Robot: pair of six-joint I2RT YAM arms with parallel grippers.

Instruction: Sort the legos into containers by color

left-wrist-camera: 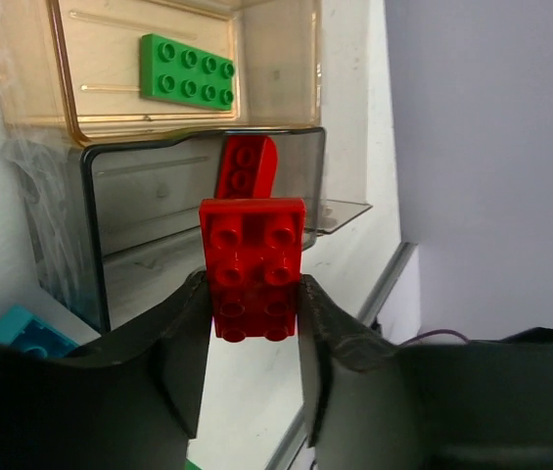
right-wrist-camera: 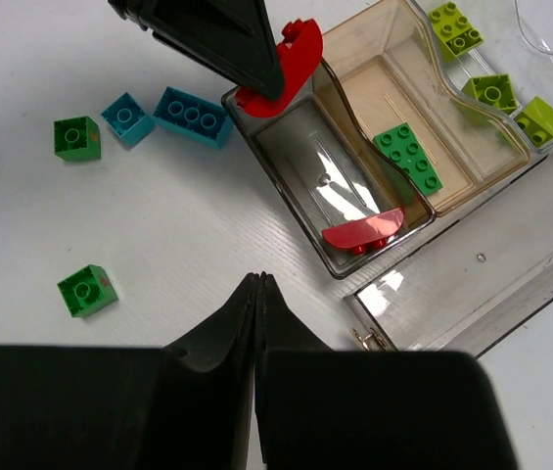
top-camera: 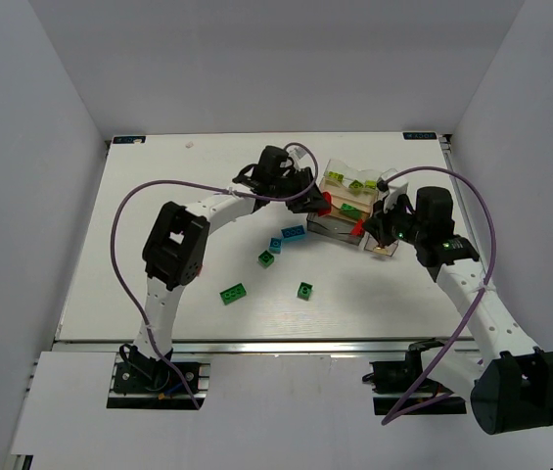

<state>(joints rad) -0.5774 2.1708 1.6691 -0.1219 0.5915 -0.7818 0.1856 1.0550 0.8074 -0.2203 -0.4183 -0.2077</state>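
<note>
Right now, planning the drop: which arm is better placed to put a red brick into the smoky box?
Left. The left fingers grip a red studded plastic brick at the smoky clear plastic box holding another red brick; the right fingers are shut, empty.

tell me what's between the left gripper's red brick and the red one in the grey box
Only bare floor of the grey box, seen in the right wrist view: held red brick at one end, other red brick at the far end.
</note>
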